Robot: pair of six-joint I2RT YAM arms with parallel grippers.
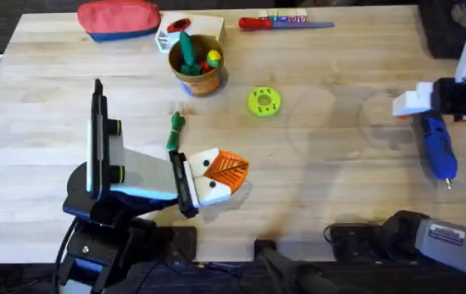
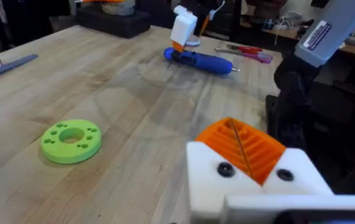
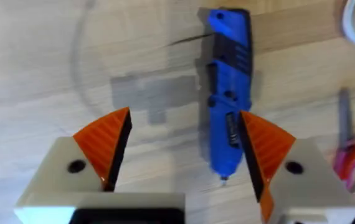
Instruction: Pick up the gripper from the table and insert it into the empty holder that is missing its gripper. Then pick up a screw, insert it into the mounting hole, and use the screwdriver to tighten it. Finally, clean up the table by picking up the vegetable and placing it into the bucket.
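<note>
Fingers of the right gripper (image 3: pixel 184 162) were spread wide above the screwdriver (image 1: pixel 439 147), which lay on the table (image 1: pixel 339 171) at its right side; lowering to straddle the blue body would likely grip best. The left gripper (image 1: pixel 217 174) sat pressed together. The bucket (image 1: pixel 197 64), green disc (image 1: pixel 264 101) and vegetable (image 1: pixel 174 130) stood well apart, blocking nothing

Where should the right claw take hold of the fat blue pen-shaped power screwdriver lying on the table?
Probably across the thick middle of the blue pen-shaped power screwdriver, coming straight down from above. It lies flat on the wooden table, its long sides exposed, and the open right claw already hangs over it. The thin bit end offers too little to grip.
</note>
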